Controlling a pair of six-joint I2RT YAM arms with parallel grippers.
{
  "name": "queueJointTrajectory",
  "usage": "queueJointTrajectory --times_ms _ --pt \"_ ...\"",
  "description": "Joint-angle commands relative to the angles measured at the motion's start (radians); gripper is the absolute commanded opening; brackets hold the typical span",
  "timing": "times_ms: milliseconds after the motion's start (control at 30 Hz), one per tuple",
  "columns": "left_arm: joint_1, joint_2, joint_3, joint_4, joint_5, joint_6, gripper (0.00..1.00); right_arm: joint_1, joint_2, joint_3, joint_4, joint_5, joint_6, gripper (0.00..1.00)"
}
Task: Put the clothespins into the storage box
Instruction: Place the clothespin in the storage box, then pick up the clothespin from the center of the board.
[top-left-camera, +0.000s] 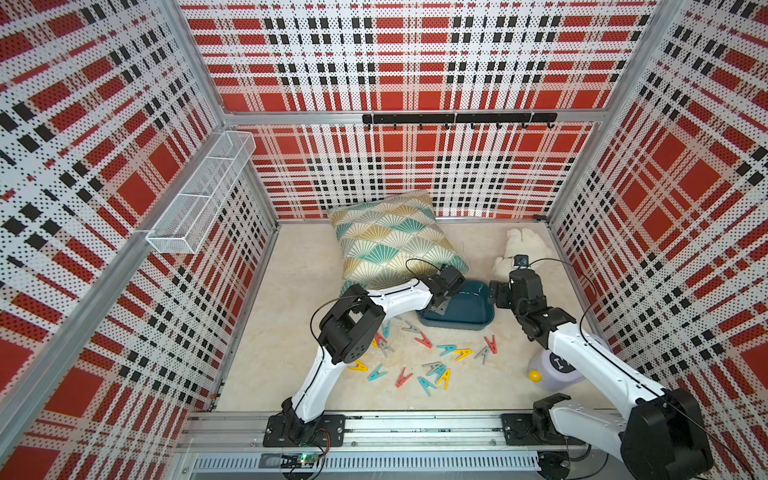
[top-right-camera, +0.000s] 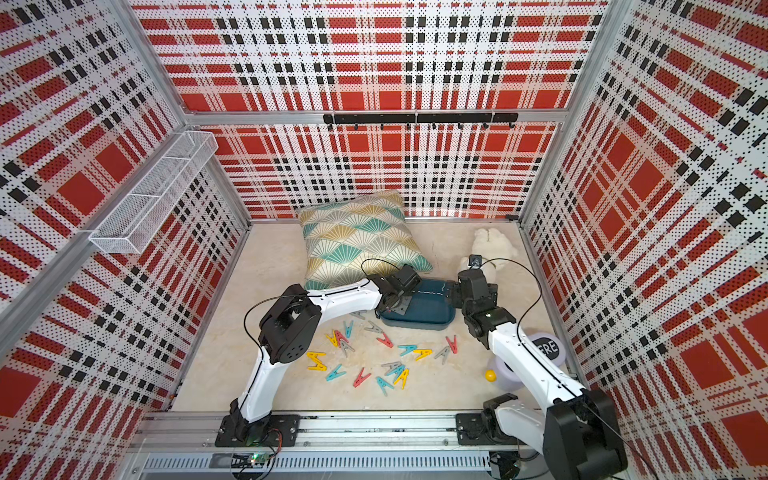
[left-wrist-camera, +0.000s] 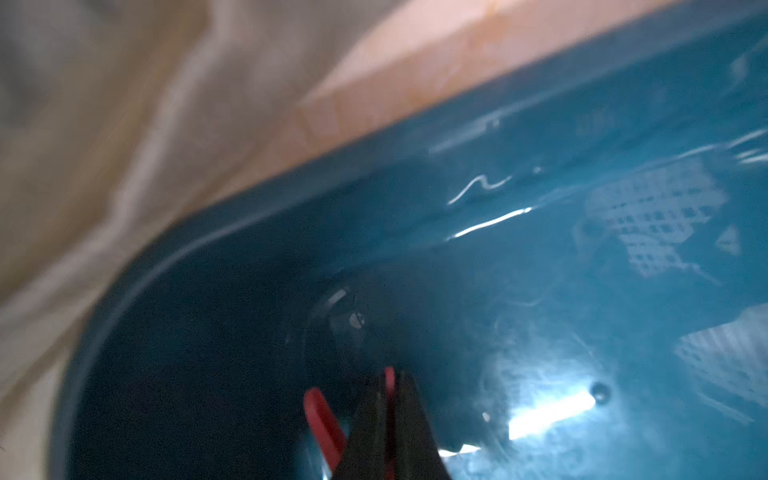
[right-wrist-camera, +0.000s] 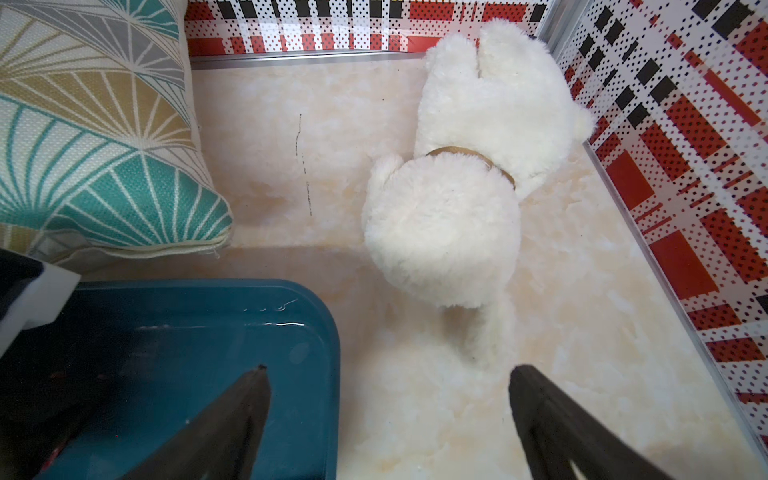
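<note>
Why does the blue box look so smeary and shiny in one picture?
Left wrist view: the box is blurry, probably because the camera is so close, with white glare on its floor; right wrist view: it looks sharp.

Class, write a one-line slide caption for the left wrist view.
Left gripper, shut on a red plastic clothespin, hangs over the glossy dark teal plastic storage box.
</note>
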Motion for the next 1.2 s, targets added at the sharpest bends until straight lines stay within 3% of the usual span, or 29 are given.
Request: queueJointTrajectory --times_ms 0,133,300,700,800,1000,1167 --pt "0.006 0.03 0.032 -0.026 -0.014 0.013 0.06 -0.005 0.0 -0.01 0.024 -0.01 0.007 0.97" --pt "0.018 0.043 0.049 -0.05 -0.013 0.005 0.12 -0.005 -0.007 -0.011 0.022 -0.005 0.009 0.97" --pt "0.02 0.019 0.061 -0.054 -0.023 0.007 0.27 -0.004 -0.012 -0.011 0.021 -0.004 0.005 0.97" --pt "0.012 -0.172 0.157 -0.092 -0.016 0.004 0.3 -0.005 0.001 0.048 -0.09 -0.066 0.02 0.98" --pt "0.018 -0.273 0.069 -0.078 -0.034 -0.011 0.34 -0.005 -0.053 0.046 -0.183 -0.09 0.077 0.97" --pt "0.049 -0.547 -0.272 0.129 -0.024 -0.106 0.36 -0.003 -0.207 -0.053 -0.263 -0.16 0.236 0.93" --pt "0.121 -0.74 -0.449 0.211 -0.024 -0.127 0.37 -0.001 -0.223 -0.124 -0.316 -0.231 0.321 0.87"
